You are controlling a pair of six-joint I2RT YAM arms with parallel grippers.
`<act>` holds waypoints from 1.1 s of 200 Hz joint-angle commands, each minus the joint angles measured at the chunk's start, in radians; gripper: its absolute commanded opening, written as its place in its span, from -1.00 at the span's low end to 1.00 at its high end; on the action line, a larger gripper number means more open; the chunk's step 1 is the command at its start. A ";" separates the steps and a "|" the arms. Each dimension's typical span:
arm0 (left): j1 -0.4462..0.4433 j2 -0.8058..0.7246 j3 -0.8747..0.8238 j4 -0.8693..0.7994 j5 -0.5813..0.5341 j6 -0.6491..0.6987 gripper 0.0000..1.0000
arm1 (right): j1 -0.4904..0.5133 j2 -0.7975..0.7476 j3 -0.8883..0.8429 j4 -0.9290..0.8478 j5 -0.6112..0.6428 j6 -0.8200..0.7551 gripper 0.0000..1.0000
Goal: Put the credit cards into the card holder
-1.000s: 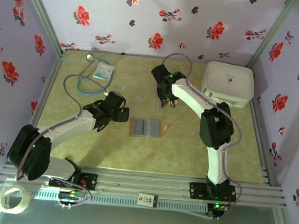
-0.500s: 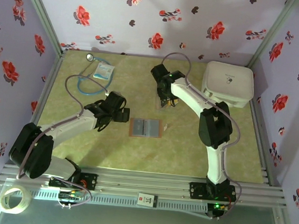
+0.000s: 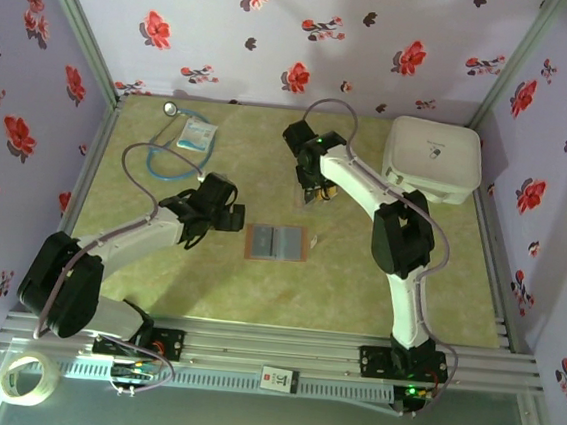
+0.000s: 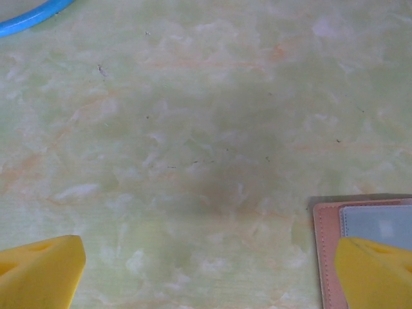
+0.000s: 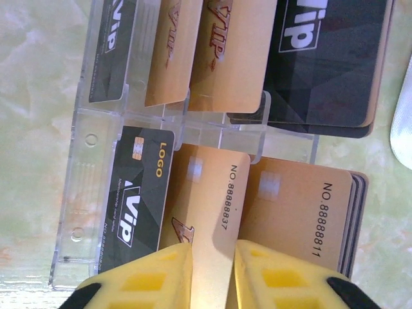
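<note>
Two yellow-fingered tools over a pale green tabletop [image 3: 236, 288]. At far left, off the near corner, a roll of tape [image 3: 24, 378]. Further back, a blue tube [image 3: 158, 155] looped beside a small packet [image 3: 196, 135].

Next, the left tool [image 3: 231, 218], low over bare tabletop, its fingers [image 4: 42, 273] spread wide with nothing between them. Just to its right, the card holder [image 3: 278, 242], lying flat and open, reddish-brown with a greyish clear pocket. One corner of it beside the right-hand finger in the left wrist view.

Further right and further back, the right tool [image 3: 313, 190], pointing down into a clear rack [image 5: 84, 212] of credit cards [image 5: 257, 58], black ones and gold ones standing in two rows. Fingers [image 5: 154, 277] only narrowly apart, set on either side of the lower end of one gold card [image 5: 209, 199]; cannot tell whether pressing on it. Left of that card, a black card [image 5: 138, 193]; right of it, a small stack of cards [image 5: 302, 212] with gold on top.

At far right, in the back corner, a big white case [image 3: 432, 159], well apart from the card holder.
</note>
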 commanded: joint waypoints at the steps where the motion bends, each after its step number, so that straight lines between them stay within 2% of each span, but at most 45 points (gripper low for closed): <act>1: 0.012 0.010 -0.010 0.017 0.009 -0.003 0.99 | 0.012 0.017 0.023 -0.020 -0.019 -0.010 -0.63; 53: 0.015 0.013 -0.014 0.024 0.018 -0.003 0.99 | 0.011 0.010 0.028 -0.013 -0.031 0.001 -0.64; 61: 0.017 0.014 -0.014 0.024 0.016 -0.002 0.99 | 0.012 0.009 0.028 -0.010 -0.066 0.004 -0.64; 102: 0.018 0.016 -0.018 0.026 0.019 -0.003 0.99 | 0.012 -0.001 0.021 0.010 -0.093 0.021 -0.64; 220: 0.021 0.029 -0.012 0.030 0.027 -0.002 0.99 | -0.010 -0.029 -0.036 0.052 -0.119 0.053 -0.70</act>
